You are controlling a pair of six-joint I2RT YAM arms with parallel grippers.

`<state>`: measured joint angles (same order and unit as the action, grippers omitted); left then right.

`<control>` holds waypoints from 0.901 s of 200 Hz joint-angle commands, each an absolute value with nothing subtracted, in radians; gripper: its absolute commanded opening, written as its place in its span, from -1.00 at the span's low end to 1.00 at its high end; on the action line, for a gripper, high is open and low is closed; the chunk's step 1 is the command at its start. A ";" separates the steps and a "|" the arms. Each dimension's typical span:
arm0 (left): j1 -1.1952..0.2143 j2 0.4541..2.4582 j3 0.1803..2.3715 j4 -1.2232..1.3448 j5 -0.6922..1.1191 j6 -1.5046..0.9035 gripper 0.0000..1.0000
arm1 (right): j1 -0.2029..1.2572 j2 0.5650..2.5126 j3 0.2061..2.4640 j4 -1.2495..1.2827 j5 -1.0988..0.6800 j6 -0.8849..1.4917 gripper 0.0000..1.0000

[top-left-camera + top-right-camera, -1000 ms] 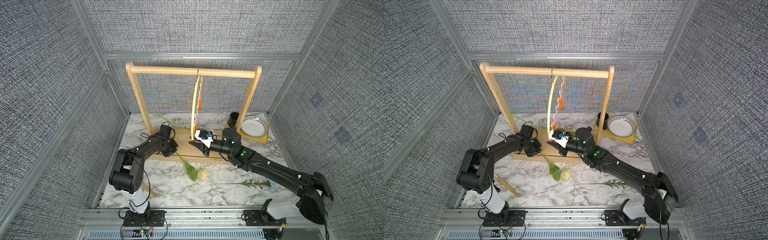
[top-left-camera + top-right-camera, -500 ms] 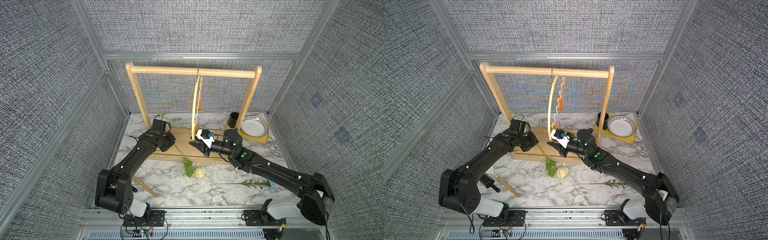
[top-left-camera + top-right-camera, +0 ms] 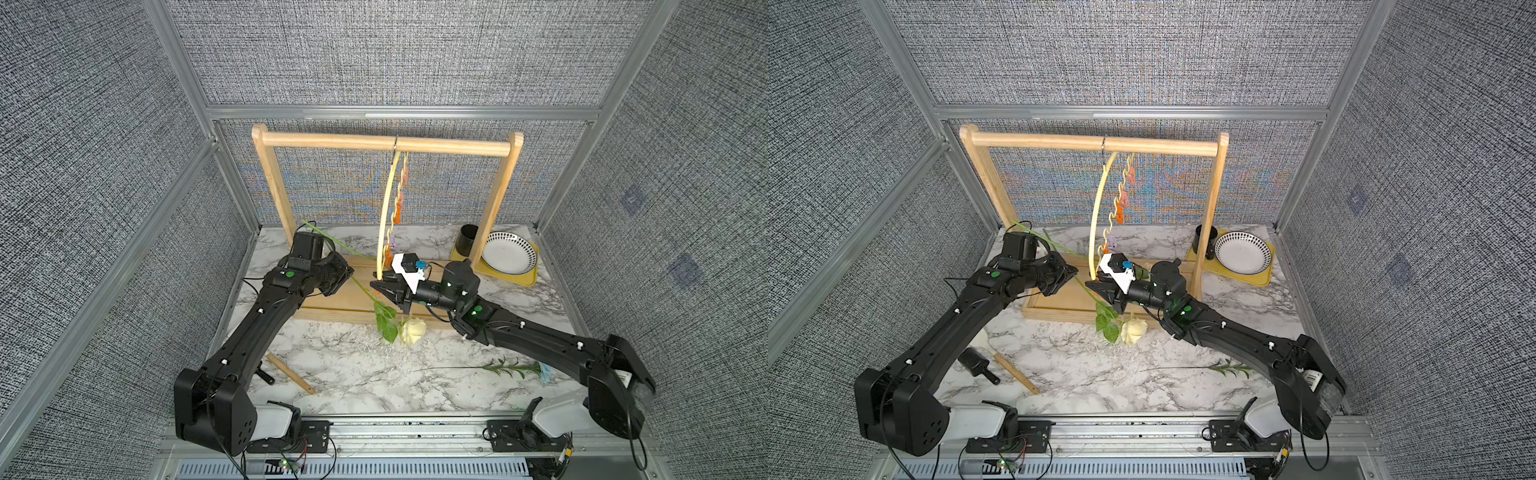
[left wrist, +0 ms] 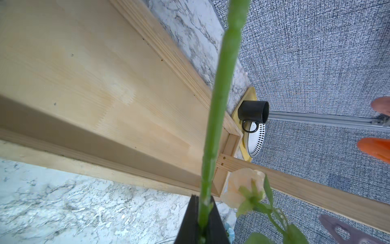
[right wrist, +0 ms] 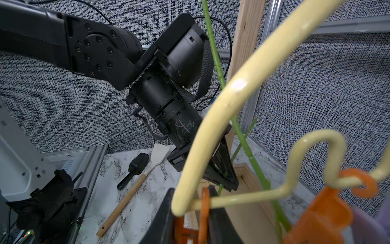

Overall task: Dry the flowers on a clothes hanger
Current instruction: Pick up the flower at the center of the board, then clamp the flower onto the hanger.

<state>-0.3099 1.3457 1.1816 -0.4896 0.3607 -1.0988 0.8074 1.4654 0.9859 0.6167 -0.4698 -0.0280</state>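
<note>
The pale yellow clothes hanger (image 3: 386, 216) hangs edge-on from the rack's top bar, with orange, pink and purple clips on its wavy bar. My right gripper (image 3: 380, 286) is at its lower end, shut on an orange clip (image 5: 203, 211). My left gripper (image 3: 351, 272) is just left of the hanger, shut on the green stem (image 4: 217, 118) of the cream-white rose. The rose's bloom (image 3: 413, 328) hangs low by the rack's base. A pale blue flower (image 3: 498, 368) lies on the marble at the front right, its bloom partly behind the right arm.
The light-wood rack (image 3: 386, 143) stands on a wooden base (image 3: 332, 307) across the back. A black mug (image 3: 469, 241) and a patterned plate (image 3: 509, 257) sit on a yellow tray (image 3: 528, 280) at the back right. A wooden-handled spatula (image 3: 291, 374) and a black scoop (image 3: 976, 365) lie front left.
The left arm has stretched out and lifted the rose well up, nearly straight, so the bloom sits higher. The right gripper has stayed at the hanger's lower end.
</note>
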 commanded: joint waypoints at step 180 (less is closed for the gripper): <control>-0.311 1.281 1.215 -0.383 0.477 -1.103 -0.96 | 0.810 1.505 1.024 0.614 -0.423 -0.068 -0.49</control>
<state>-0.3122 1.2869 1.2079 -0.3969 0.4557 -1.1103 0.8101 1.5162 1.0248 0.6270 -0.4519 -0.0399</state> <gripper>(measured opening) 0.095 0.259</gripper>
